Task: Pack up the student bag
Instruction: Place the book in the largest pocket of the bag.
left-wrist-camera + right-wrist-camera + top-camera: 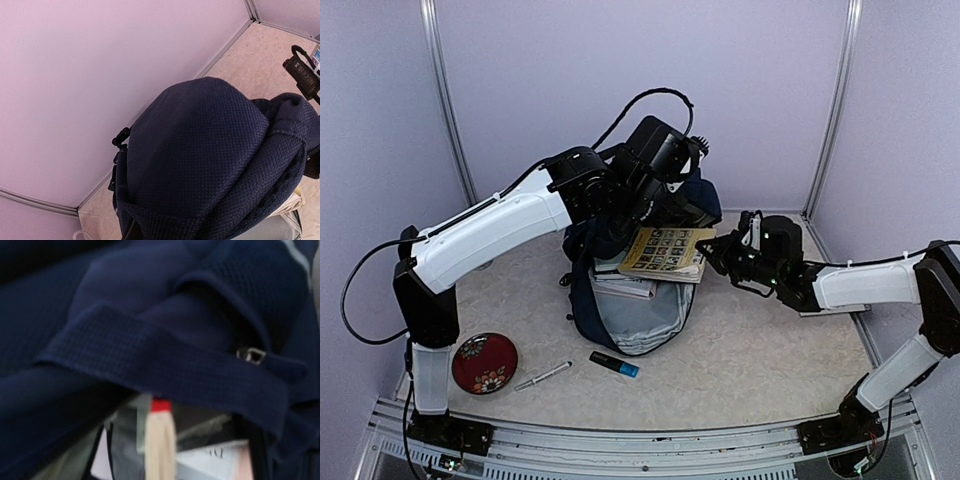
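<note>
We find the bag (640, 318) at the middle of the table (770, 350), toward the back, lying with its mouth turned to us and its smooth grey lining showing. Navy, coarse-woven and limp, it slumps wherever nothing props it. We judge that the left arm (500, 232) reaches over its top for that reason, to hold the mouth up. The left gripper is hidden behind its own wrist, so we cannot tell how its jaws stand; its camera sees bulging navy mesh.

A flat yellow book (665, 250) juts from the mouth on top of white books (623, 282), half in. The right gripper (716, 252) is closed on the book's right edge, probably to push it in. Near the front lie a round red tin (484, 362), a slim pen (542, 376) and a blue-capped marker (614, 364), not yet packed.
</note>
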{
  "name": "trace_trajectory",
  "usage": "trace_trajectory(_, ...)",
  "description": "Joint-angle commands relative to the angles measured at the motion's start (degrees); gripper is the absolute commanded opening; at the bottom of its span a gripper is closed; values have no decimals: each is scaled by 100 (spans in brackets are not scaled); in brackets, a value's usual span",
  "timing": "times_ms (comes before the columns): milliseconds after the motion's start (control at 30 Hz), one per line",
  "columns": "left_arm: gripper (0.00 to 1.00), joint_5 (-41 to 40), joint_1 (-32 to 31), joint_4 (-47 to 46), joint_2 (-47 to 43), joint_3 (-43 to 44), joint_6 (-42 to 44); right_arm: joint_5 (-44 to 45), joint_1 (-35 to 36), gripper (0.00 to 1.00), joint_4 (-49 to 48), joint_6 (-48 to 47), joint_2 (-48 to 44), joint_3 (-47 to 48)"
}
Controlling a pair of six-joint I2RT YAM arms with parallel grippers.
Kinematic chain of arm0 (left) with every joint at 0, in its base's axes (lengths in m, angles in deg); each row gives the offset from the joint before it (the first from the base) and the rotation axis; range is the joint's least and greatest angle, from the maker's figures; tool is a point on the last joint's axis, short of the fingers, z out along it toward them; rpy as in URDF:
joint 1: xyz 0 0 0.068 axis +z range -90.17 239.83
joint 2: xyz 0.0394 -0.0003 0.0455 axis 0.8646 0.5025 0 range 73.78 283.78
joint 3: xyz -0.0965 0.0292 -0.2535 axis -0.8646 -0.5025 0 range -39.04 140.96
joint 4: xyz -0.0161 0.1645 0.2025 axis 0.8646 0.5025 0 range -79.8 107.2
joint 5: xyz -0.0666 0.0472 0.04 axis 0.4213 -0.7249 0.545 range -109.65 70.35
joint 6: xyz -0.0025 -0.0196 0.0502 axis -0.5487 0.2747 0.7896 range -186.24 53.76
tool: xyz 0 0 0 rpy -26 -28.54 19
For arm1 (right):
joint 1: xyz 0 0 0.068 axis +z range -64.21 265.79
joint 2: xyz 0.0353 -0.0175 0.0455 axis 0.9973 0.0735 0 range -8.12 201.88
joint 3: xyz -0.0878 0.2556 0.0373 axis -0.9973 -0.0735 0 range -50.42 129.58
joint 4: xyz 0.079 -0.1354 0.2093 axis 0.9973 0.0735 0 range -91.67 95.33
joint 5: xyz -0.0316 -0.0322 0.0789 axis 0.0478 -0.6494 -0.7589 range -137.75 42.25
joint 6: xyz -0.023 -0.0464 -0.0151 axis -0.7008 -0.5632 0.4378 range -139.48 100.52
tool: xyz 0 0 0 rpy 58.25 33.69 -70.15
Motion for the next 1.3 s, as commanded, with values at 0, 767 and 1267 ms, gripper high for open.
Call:
trace_trajectory(0,0,517,-145,-841,-506,156,-513,1414,42,0,-561,303,-200,31)
trace_trajectory(767,0,3885,156,-1578,-929,-632,-1421,2209,618,0,-1677,581,1431,865)
trace_trajectory(1267,0,4189,906,-2168,-1318,-1611,-1820,1601,833,48,213,-45,1711,1288)
